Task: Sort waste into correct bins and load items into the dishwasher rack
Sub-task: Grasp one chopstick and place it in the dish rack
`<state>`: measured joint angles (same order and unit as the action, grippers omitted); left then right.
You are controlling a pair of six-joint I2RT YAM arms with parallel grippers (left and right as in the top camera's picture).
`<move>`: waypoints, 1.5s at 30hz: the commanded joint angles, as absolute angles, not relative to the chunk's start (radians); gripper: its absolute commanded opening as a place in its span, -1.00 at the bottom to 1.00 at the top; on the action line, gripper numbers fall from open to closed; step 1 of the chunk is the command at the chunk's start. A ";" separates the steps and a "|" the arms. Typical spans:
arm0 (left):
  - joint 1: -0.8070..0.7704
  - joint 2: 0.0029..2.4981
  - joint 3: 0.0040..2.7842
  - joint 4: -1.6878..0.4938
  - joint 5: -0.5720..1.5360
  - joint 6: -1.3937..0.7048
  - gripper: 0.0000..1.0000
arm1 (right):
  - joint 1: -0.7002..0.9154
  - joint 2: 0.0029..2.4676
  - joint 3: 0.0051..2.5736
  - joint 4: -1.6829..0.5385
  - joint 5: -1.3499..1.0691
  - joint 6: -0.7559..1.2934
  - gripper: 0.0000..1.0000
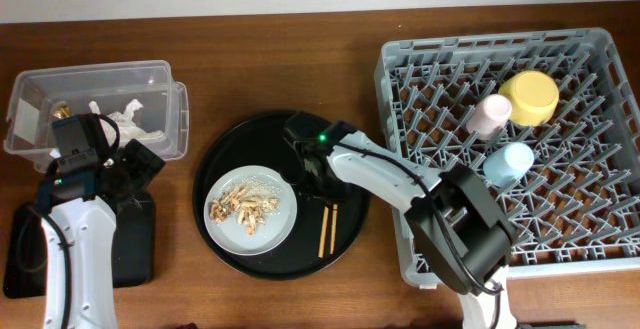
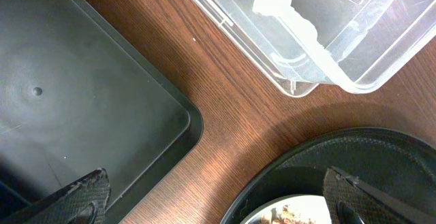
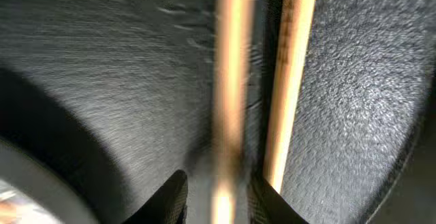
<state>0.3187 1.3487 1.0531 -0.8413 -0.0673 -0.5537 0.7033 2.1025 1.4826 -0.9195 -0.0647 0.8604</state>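
The pair of chopsticks point(image 1: 327, 229) lies on the round black tray point(image 1: 215, 169), right of the plate point(image 1: 225, 187) that carries tan food scraps point(image 1: 247, 209). My right gripper point(image 1: 311, 176) is low over the tray at the chopsticks' far end. In the right wrist view its fingers point(image 3: 174, 197) straddle one blurred chopstick point(image 3: 228, 81) with a gap showing; the other chopstick point(image 3: 293, 60) lies outside them. My left gripper point(image 2: 218, 203) hangs wide open and empty between the shallow black tray point(image 2: 68, 94) and the round tray point(image 2: 381, 149). Crumpled white paper point(image 1: 125, 114) sits in the clear tub point(image 1: 95, 74).
The grey dishwasher rack point(image 1: 400, 79) fills the right side, holding a pink cup point(image 1: 488, 114), a light-blue cup point(image 1: 508, 161) and a yellow-green bowl point(image 1: 530, 96). The clear tub's corner point(image 2: 300, 81) lies just beyond my left gripper. Bare wood point(image 2: 225, 115) separates the bins from the round tray.
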 commanded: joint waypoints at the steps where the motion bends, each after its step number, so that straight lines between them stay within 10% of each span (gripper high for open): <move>1: 0.324 1.348 1.071 -0.839 -0.072 -0.545 0.99 | 0.707 2.146 1.475 -0.923 -0.037 0.865 -0.38; 11: 0.324 1.348 1.071 -0.839 -0.072 -0.545 0.98 | 0.666 2.144 1.639 -1.003 -0.073 0.744 -0.92; 23: 0.324 1.348 1.071 -0.839 -0.072 -0.545 0.98 | 0.245 2.144 2.415 -1.604 -0.076 0.102 -0.92; 45: 0.324 1.348 1.071 -0.839 -0.072 -0.545 0.99 | 0.112 2.147 2.029 -1.489 -0.266 -0.094 -0.86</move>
<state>0.3187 1.3487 1.0550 -0.8413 -0.0673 -0.5537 0.0891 2.1479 2.0357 -1.4841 -0.2123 -0.0803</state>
